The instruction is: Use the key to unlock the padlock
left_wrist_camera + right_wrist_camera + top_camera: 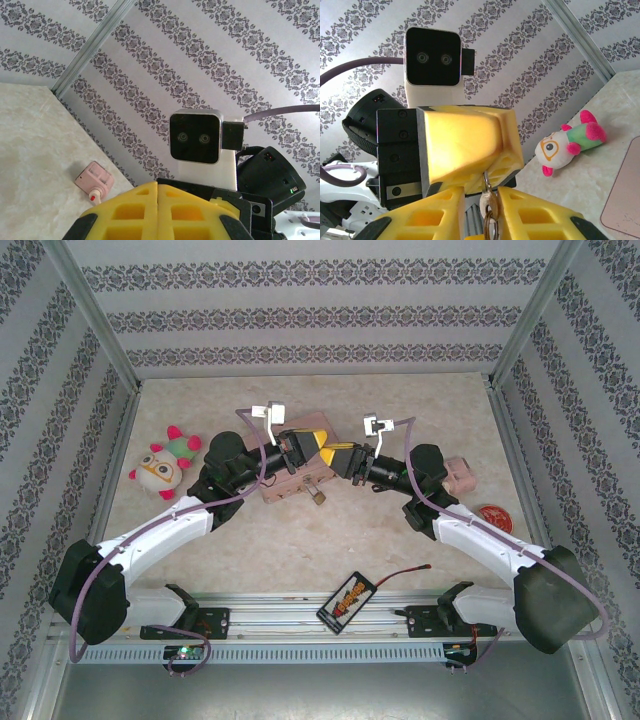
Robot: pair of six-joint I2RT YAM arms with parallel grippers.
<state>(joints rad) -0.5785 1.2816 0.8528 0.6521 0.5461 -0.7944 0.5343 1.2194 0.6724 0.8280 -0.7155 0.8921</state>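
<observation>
- Around the centre of the top view, both arms reach inward and meet above the pink tin [280, 485], which lies on the worktop [300, 550].
- At the lower edge of the tin, just below where the arms meet, sits the padlock [317, 497]. It is clear of both grippers and neither one touches it.
- Left gripper [157, 202]: at the bottom centre of its own wrist view the two yellow fingers are pressed flat together with no gap between them.
- Right gripper [481, 200]: its yellow fingers rise from the bottom of its wrist view and stand a little apart.
- Standing in that gap is the key [490, 202], a thin metal piece with a small ring below it, lying closer to the finger on the right of the frame.
- The top of the key reaches up to the tip of the left gripper, which fills the middle of the right wrist view.
- The right fingers do not pinch the key yet; the left gripper carries it.
- A plush toy [165, 462] lies at mid-left of the top view, well apart from the tin.
- A small pink block [460, 475] and a red disc [493, 515] lie at mid-right.
- A black card [347, 602] with a red wire [405, 574] lies at the lower centre, near the arm bases.
</observation>
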